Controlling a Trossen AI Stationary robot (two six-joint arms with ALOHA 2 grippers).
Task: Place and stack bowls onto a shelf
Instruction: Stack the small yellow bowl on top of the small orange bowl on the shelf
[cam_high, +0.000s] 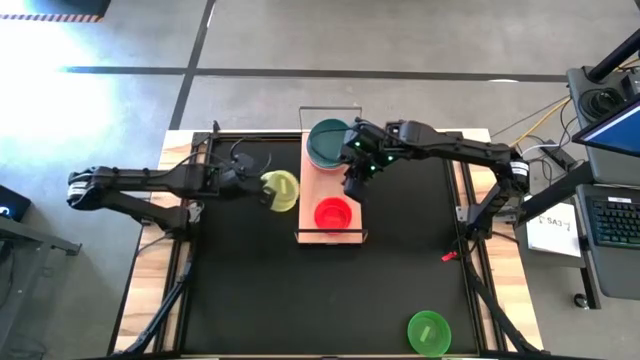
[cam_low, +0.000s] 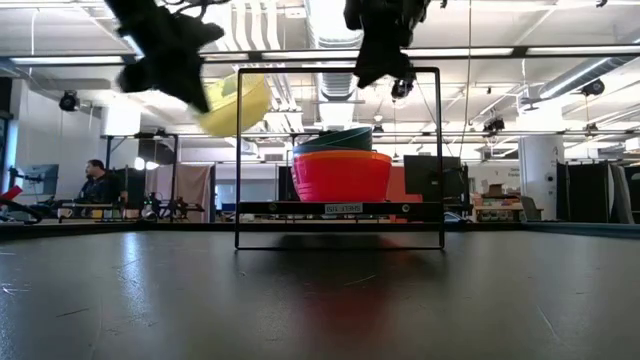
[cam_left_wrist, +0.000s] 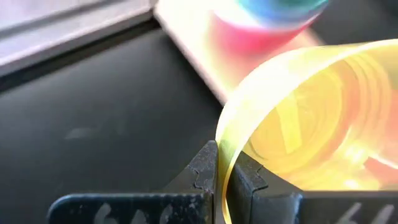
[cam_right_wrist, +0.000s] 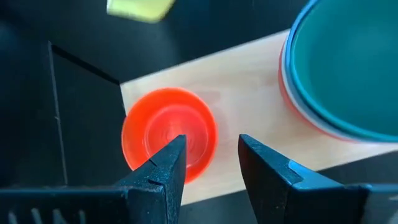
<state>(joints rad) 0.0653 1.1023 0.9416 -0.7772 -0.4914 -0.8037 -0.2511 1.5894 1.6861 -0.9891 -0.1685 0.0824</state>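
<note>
The shelf (cam_high: 312, 190) is a light-wood board with wire frames at its ends, standing mid-table. At its far end, a teal bowl (cam_high: 328, 143) sits nested on top of other bowls. A red bowl (cam_high: 333, 213) stands near its near end. My left gripper (cam_high: 258, 187) is just left of the shelf, shut on a yellow-green bowl (cam_high: 281, 190) held in the air (cam_low: 235, 105). My right gripper (cam_high: 355, 185) hangs open above the shelf between the two, its fingers (cam_right_wrist: 211, 146) over the red bowl (cam_right_wrist: 168, 134) and touching nothing. My left gripper pinches the yellow-green bowl's rim (cam_left_wrist: 225, 146) between its two fingers, one finger inside the wall and one outside. The fingers come from the table's left, slanting down. The bowl is lifted clear of the table and tilted.
A green bowl (cam_high: 429, 331) lies on the black mat near the front right corner. A small red object (cam_high: 448, 256) lies right of the shelf. The shelf's wire frame (cam_low: 340, 70) rises above the board. A person (cam_low: 95, 182) sits in the room behind.
</note>
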